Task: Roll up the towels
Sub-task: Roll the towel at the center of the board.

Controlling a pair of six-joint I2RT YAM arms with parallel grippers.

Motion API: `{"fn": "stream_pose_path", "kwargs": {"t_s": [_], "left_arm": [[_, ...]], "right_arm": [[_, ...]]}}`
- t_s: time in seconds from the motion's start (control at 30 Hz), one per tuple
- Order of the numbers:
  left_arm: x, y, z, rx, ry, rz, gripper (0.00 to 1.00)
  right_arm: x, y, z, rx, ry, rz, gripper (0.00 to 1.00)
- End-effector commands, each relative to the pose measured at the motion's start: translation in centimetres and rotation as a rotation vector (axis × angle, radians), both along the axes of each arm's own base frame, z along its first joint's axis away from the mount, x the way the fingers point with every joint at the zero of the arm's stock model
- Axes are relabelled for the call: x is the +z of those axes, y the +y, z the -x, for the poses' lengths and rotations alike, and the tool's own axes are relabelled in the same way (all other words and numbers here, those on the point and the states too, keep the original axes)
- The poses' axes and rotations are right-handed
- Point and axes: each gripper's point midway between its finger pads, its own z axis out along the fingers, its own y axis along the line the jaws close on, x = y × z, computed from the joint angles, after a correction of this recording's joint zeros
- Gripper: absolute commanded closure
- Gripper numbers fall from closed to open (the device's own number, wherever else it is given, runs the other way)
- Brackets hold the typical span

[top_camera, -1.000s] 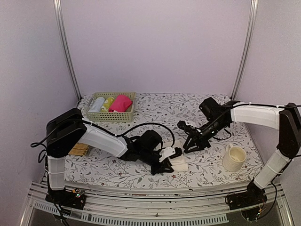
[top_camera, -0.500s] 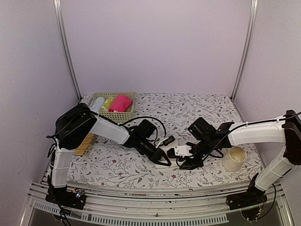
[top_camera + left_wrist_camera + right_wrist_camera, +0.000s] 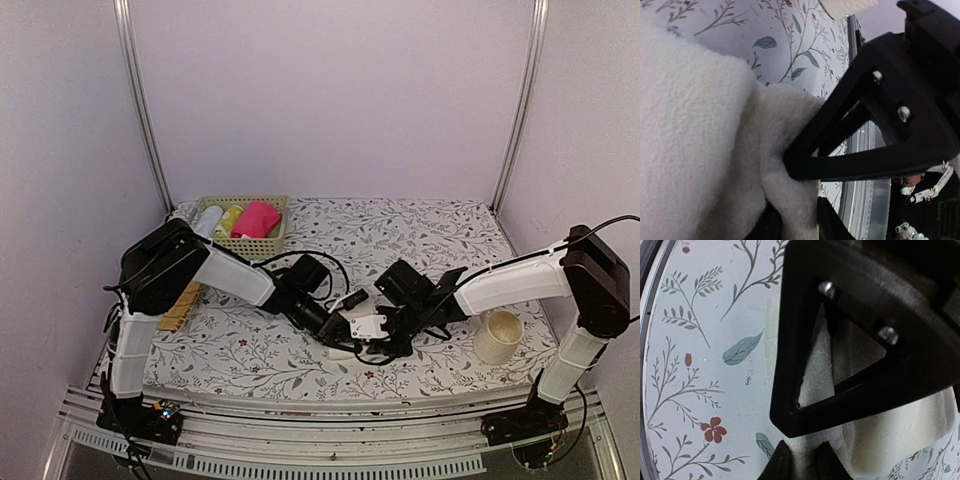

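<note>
Left pincer (image 3: 792, 197): closed on a fold of the cream-white towel (image 3: 695, 140). In the wrist view the soft pile bunches up between the black fingers.
Right pincer (image 3: 801, 444): clamped on that same towel, as far as I can see. White cloth shows through the finger's open frame and is squeezed at the tips.
Where the two meet: lower centre of the overhead view, tips close together and low over the table (image 3: 440, 230).
Cream-white towel: on the table at lower centre, almost wholly hidden from above by the two pincers, with only a scrap of white peeking out. I cannot tell whether it is wound into a roll or only crumpled.
Pink towel (image 3: 257, 218): in the left middle of the overhead view, lying as a compact bundle in the woven basket (image 3: 236, 248). It sits beside a white roll (image 3: 207, 222) and a yellow-green roll (image 3: 230, 218).
Done so far: the pink one looks finished and stowed, I'd judge.
Left to do: the cream one is mid-handling. It probably needs tightening into a proper roll and then a trip to the basket.
Bystanders: mug (image 3: 497, 336) at lower right and straw mat (image 3: 178, 308) at the left edge, both well apart from the work.
</note>
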Motion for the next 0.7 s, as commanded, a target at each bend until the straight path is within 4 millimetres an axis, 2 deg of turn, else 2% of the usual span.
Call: {"fn": "stream_pose_path", "kwargs": {"t_s": [0.0,0.17,0.27,0.3,0.37,0.47,0.57,0.67], "left_arm": [[-1.9,1.8,-0.5,0.042,-0.033,-0.078,0.66],[1.2,3.3,-2.3,0.152,-0.218,-0.05,0.51],[4.5,5.1,-3.0,0.247,-0.37,-0.007,0.48],[5.0,5.8,-2.9,0.274,-0.409,0.0,0.47],[5.9,6.9,-2.5,0.313,-0.496,0.02,0.47],[6.8,8.1,-1.1,0.348,-0.655,0.039,0.46],[7.8,8.5,1.5,0.323,-0.901,0.07,0.46],[7.4,8.1,3.2,0.252,-1.049,0.049,0.47]], "right_arm": [[-2.0,-0.5,0.3,0.005,0.015,0.06,0.87],[-1.2,-0.8,3.1,0.048,0.165,0.065,0.95],[-0.4,-0.7,5.0,0.045,0.316,0.055,0.96],[-0.1,-0.7,5.6,0.042,0.368,0.049,0.96],[0.4,-0.6,6.4,0.024,0.475,0.038,0.96],[1.0,-0.5,6.4,-0.011,0.618,0.032,0.97],[0.9,-0.2,5.7,-0.052,0.751,0.025,0.97],[0.7,0.5,4.8,-0.073,0.842,0.033,0.97]]}}
